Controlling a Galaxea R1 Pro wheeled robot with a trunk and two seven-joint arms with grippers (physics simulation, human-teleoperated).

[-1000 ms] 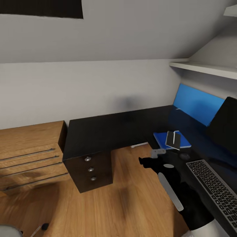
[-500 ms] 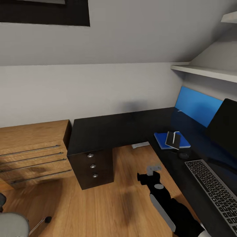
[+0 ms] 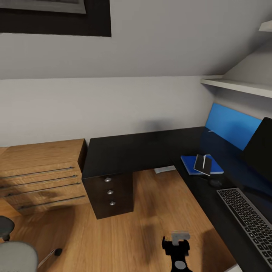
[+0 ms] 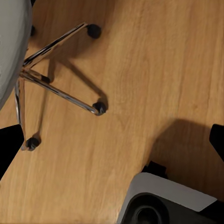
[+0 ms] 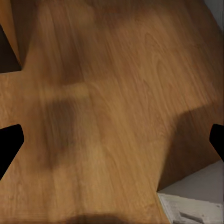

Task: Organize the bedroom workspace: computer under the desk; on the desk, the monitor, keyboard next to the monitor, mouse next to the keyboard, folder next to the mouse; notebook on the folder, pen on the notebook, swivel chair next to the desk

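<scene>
The camera has pulled back and the right gripper [image 3: 180,237] is sitting lower in the head view. Both grippers are standing open over the wooden floor [image 3: 143,226]. The notebook [image 3: 203,164] and pen [image 3: 204,161] are lying on the folder [image 3: 192,165] on the desk [image 3: 128,151]; the swivel chair [image 3: 17,254] is standing well apart.

A light wooden drawer chest [image 3: 39,175] stands on a wood floor [image 3: 151,226]; a white wall shelf [image 3: 238,87] hangs above.
</scene>
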